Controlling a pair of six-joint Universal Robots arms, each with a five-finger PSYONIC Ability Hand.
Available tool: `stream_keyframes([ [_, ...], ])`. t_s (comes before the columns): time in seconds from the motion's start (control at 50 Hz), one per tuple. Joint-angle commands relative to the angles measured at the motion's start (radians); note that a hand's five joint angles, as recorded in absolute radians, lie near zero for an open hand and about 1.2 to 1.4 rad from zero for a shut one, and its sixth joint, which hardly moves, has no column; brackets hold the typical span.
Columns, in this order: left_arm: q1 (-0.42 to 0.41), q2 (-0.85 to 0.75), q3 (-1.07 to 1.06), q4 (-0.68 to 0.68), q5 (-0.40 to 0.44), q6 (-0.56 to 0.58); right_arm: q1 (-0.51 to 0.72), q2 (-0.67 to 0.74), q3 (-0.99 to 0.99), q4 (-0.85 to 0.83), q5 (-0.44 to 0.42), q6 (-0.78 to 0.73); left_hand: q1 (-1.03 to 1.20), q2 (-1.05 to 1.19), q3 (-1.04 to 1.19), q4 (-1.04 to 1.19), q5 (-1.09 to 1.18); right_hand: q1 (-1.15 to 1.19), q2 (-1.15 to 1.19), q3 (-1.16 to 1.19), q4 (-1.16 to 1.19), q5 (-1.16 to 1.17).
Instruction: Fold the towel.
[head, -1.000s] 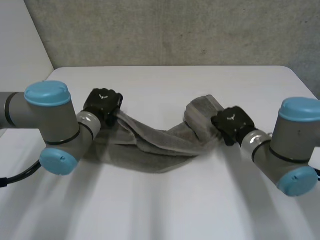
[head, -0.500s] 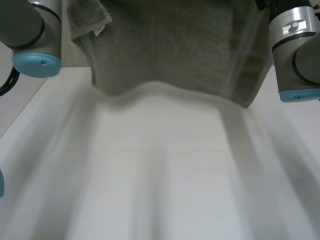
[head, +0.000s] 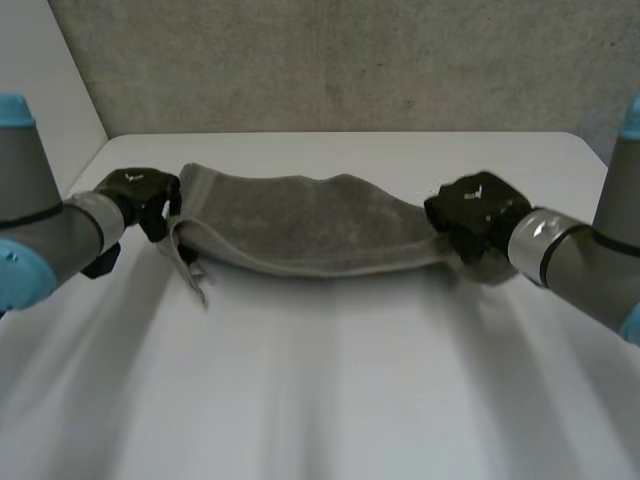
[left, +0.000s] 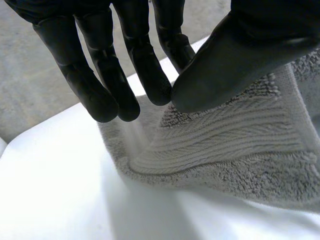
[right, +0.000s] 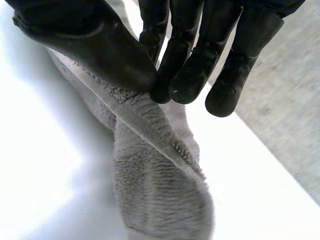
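A grey towel (head: 310, 225) is stretched in a long band between my two hands, sagging onto the white table (head: 330, 390). My left hand (head: 140, 195) pinches its left end; in the left wrist view the thumb (left: 235, 60) presses the ribbed border of the towel (left: 225, 150) against the fingers (left: 145, 65). My right hand (head: 475, 215) holds the right end. In the right wrist view its thumb (right: 95, 45) and fingers (right: 195, 65) clamp the towel's edge (right: 150, 150), and the cloth hangs down from them.
A grey wall (head: 340, 60) rises behind the table's far edge. Bare white tabletop stretches in front of the towel toward the near side. A small tag (head: 198, 282) dangles under the towel's left end.
One second ago the towel lay twisted on the table between the hands. It was lifted high, then brought down, and now lies spread in a flatter band with the hands wider apart.
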Motion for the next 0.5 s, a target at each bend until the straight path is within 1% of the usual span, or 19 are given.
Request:
stream_keyframes([
  [0.02,-0.007,0.092,-0.211,0.164,0.029,0.071,0.002,-0.018,0.11,-0.022,-0.001,0.008,-0.063,-0.121,-0.148,-0.121,-0.28,0.068,0.069,0.049,0.047,0.044],
  [0.06,-0.013,0.135,-0.305,0.235,0.031,0.073,0.002,-0.021,0.157,-0.046,0.0,0.008,-0.063,-0.121,-0.148,-0.121,-0.28,0.068,0.069,0.049,0.047,0.044],
  [0.12,-0.015,0.155,-0.354,0.271,0.031,0.073,0.002,-0.024,0.183,-0.066,0.0,0.008,-0.063,-0.121,-0.148,-0.121,-0.28,0.068,0.069,0.049,0.047,0.044],
  [0.16,-0.015,0.191,-0.449,0.341,0.031,0.074,0.002,-0.04,0.228,-0.11,0.003,0.008,-0.063,-0.121,-0.148,-0.121,-0.28,0.068,0.069,0.049,0.047,0.044],
  [0.18,-0.015,0.192,-0.449,0.341,0.031,0.074,0.002,-0.04,0.228,-0.111,0.003,0.008,-0.063,-0.121,-0.148,-0.121,-0.28,0.068,0.069,0.049,0.047,0.044],
  [0.22,-0.018,0.217,-0.529,0.398,0.031,0.074,0.0,-0.055,0.257,-0.143,0.006,0.008,-0.063,-0.121,-0.148,-0.121,-0.28,0.068,0.069,0.049,0.047,0.044],
  [0.3,-0.03,0.239,-0.589,0.438,0.029,0.079,0.0,-0.073,0.278,-0.148,0.006,0.008,-0.063,-0.121,-0.148,-0.121,-0.28,0.068,0.069,0.049,0.047,0.044],
  [0.32,-0.042,0.245,-0.609,0.453,0.029,0.088,0.0,-0.081,0.286,-0.149,0.006,0.008,-0.162,-0.219,-0.247,-0.22,-0.378,0.068,0.069,0.049,0.047,0.044],
  [0.34,-0.042,0.245,-0.609,0.453,0.029,0.088,0.0,-0.081,0.286,-0.149,0.006,0.008,-0.163,-0.22,-0.248,-0.221,-0.379,0.068,0.069,0.049,0.047,0.044],
  [0.36,-0.053,0.247,-0.622,0.47,0.029,0.108,0.0,-0.089,0.291,-0.149,0.005,0.008,-0.331,-0.389,-0.416,-0.389,-0.548,0.068,0.069,0.049,0.047,0.044],
  [0.38,-0.062,0.241,-0.632,0.483,0.028,0.135,0.0,-0.092,0.295,-0.151,0.003,0.008,-0.551,-0.608,-0.636,-0.609,-0.767,0.068,0.069,0.049,0.047,0.044],
  [0.4,-0.062,0.241,-0.632,0.483,0.028,0.136,0.0,-0.092,0.295,-0.151,0.003,0.008,-0.553,-0.61,-0.638,-0.611,-0.769,0.068,0.069,0.049,0.047,0.044],
  [0.44,-0.067,0.23,-0.65,0.501,0.022,0.197,0.0,-0.093,0.3,-0.152,0.003,0.009,-0.854,-0.911,-0.939,-0.912,-1.071,0.068,0.069,0.049,0.047,0.044],
  [0.46,-0.067,0.23,-0.65,0.501,0.022,0.197,0.0,-0.093,0.3,-0.152,0.003,0.009,-0.855,-0.913,-0.941,-0.914,-1.072,0.068,0.069,0.049,0.047,0.044],
  [0.48,-0.07,0.23,-0.655,0.503,0.02,0.217,0.0,-0.092,0.302,-0.154,0.002,0.011,-0.951,-1.009,-1.036,-1.01,-1.168,0.068,0.069,0.049,0.047,0.044],
  [0.5,-0.07,0.23,-0.655,0.503,0.02,0.217,0.0,-0.092,0.302,-0.154,0.002,0.011,-0.952,-1.01,-1.037,-1.011,-1.169,0.068,0.069,0.049,0.047,0.044],
])
